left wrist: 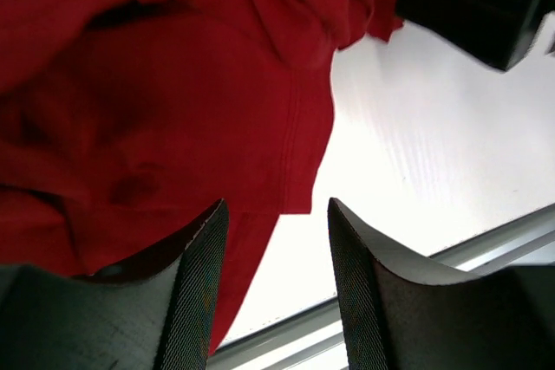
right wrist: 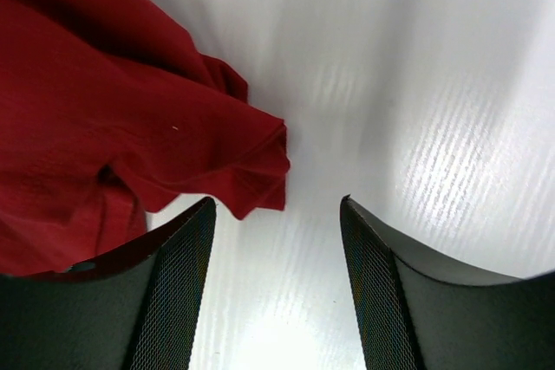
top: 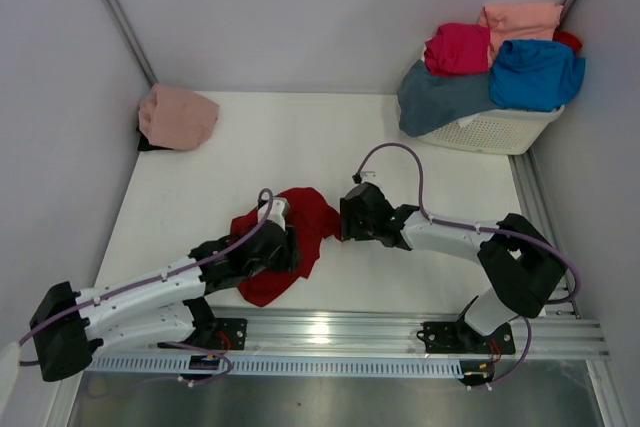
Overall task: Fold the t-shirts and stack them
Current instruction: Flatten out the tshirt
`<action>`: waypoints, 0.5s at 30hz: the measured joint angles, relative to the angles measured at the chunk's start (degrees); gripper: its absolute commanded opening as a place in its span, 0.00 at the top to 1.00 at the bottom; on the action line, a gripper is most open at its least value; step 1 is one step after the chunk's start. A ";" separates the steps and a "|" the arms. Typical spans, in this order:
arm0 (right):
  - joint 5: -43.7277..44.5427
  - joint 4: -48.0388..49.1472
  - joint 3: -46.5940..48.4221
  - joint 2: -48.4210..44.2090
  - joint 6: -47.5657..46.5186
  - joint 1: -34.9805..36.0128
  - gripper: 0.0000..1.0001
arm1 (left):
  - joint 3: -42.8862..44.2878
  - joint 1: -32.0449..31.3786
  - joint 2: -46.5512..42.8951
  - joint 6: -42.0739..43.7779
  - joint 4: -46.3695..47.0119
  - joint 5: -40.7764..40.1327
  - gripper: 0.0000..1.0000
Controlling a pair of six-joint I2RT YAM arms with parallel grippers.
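Basket [top: 500, 132], 2 o'clock: magenta [top: 458, 47], salmon [top: 520, 19], blue [top: 537, 74], slate [top: 440, 97] t-shirts.
Dark red t-shirt [top: 300, 232]: table, 6 o'clock.
Left claw [left wrist: 276, 214], right claw [right wrist: 277, 214]: released.

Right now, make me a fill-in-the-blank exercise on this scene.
The crumpled t-shirt between the left hand and right hand is dark ____.
The white lattice basket sits in the far ____ corner.
The right hand is ____, gripping nothing.
The lone t-shirt in the far left corner is dusty ____.
Missing words: red, right, open, pink.

Overhead looks down; close wrist views share red t-shirt [left wrist: 173, 84].
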 measured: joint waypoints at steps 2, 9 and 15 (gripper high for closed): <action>0.22 -0.39 -0.57 -0.13 0.00 0.00 0.37 | -1.55 -0.11 1.64 -0.17 1.60 1.55 0.45; 1.84 -2.49 -2.99 -2.95 0.11 -1.18 0.37 | -3.91 -0.87 9.07 -0.74 8.13 6.29 0.45; 2.95 -3.61 -3.41 -4.37 0.35 -2.27 0.37 | -3.93 -2.69 17.14 -1.11 11.78 9.40 0.44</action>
